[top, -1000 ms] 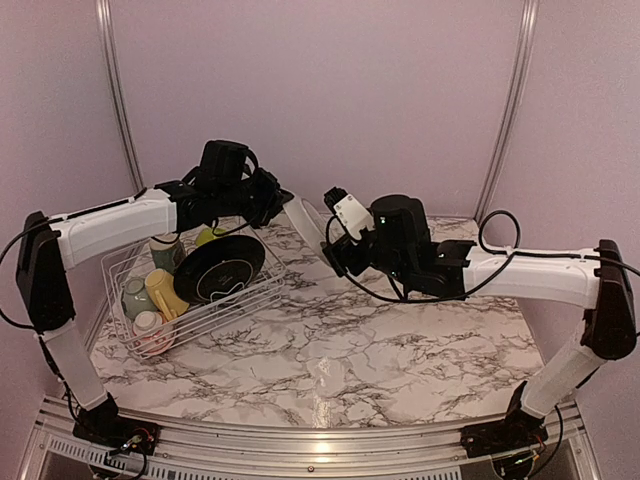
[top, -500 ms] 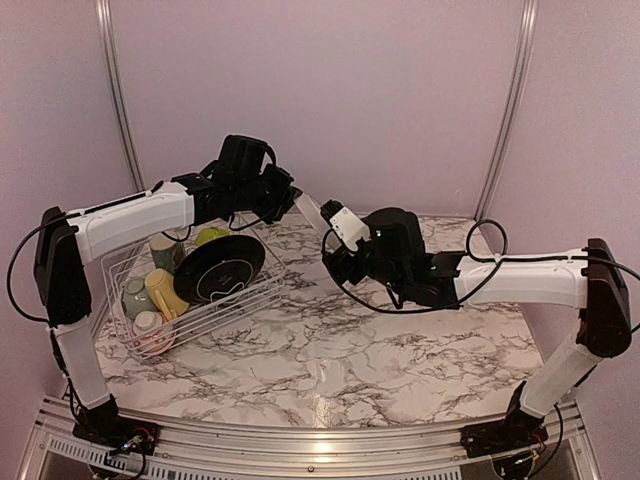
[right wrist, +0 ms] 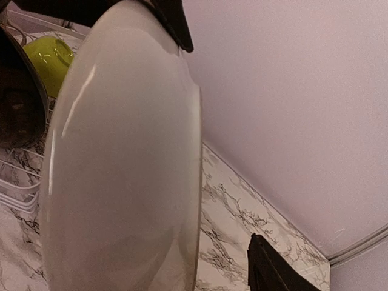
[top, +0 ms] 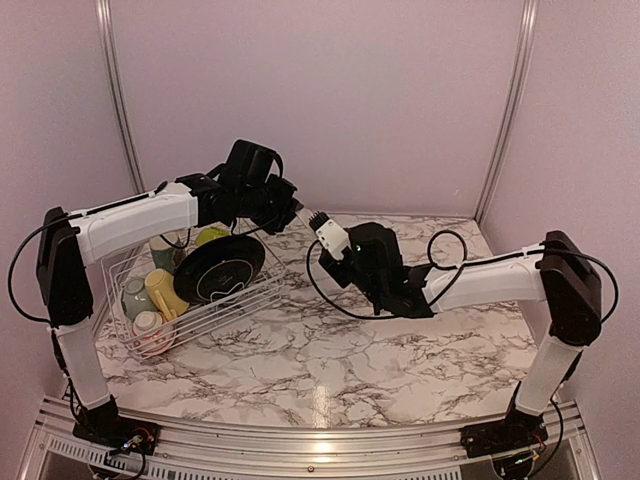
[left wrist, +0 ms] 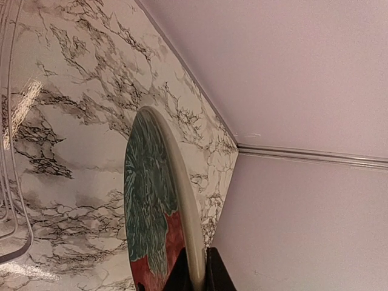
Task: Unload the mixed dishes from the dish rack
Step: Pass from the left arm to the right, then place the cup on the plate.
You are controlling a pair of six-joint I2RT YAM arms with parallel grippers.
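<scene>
Left gripper (top: 288, 206) clamped on the rim of the red patterned plate (left wrist: 159, 206), held upright and edge-on above the table (top: 330, 355), right of the dish rack (top: 212, 320) — right gripper (top: 321, 227), fingers apart, just right, facing its pale underside.

The left arm (top: 130, 215) is extended far and rightward, with the left gripper (top: 292, 208) clamped on the red patterned plate (left wrist: 148, 206). The right arm (top: 485, 278) is stretched leftward, and the right gripper (top: 318, 222) is held just beside it with fingers (right wrist: 267, 270) parted.
</scene>
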